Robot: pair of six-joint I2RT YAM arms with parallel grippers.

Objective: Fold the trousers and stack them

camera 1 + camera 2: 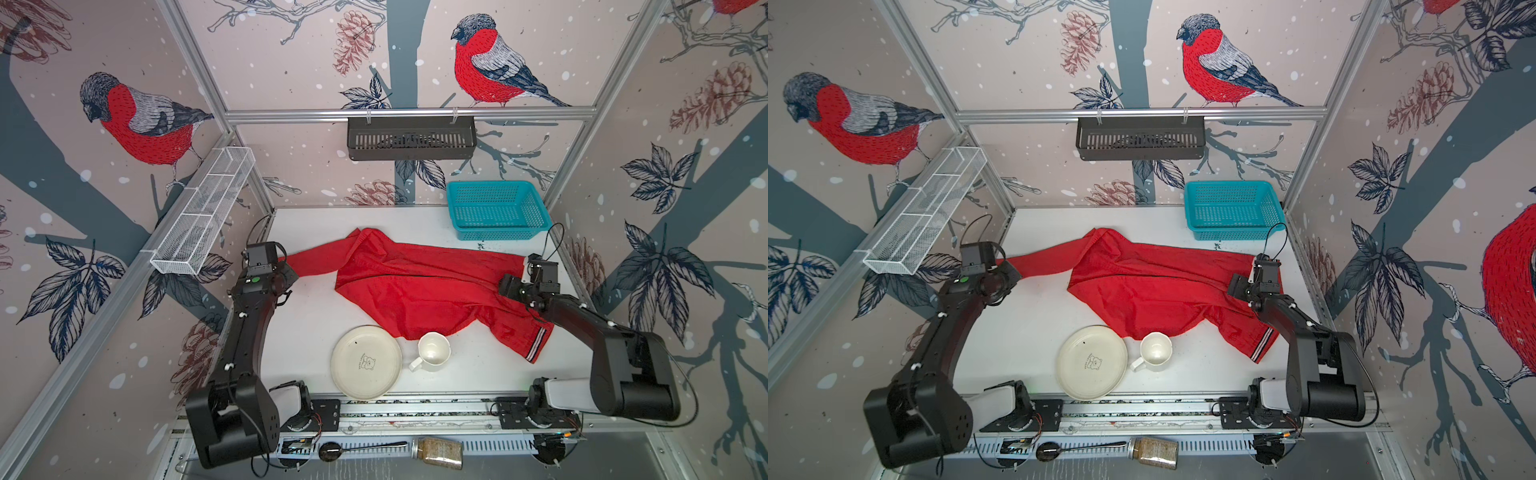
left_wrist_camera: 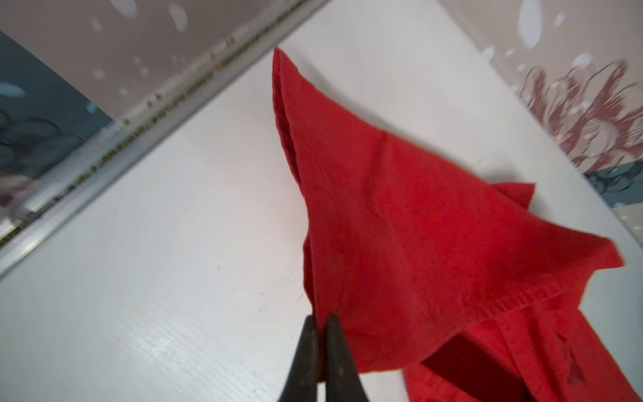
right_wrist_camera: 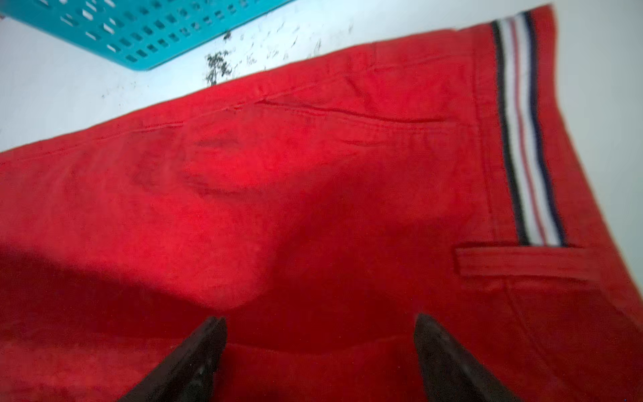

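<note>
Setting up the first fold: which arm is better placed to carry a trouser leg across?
Left. The left gripper is shut on the leg end of the trousers, so it could probably draw that leg over. The right gripper hangs open above the waist area near the striped band, gripping nothing.

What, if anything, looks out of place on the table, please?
The trousers lie crumpled, their near edge reaching a plate and cup that seem foreign to folding. Dark specks soil the table beside the teal basket. A jar lies on its side beyond the table's near edge.
</note>
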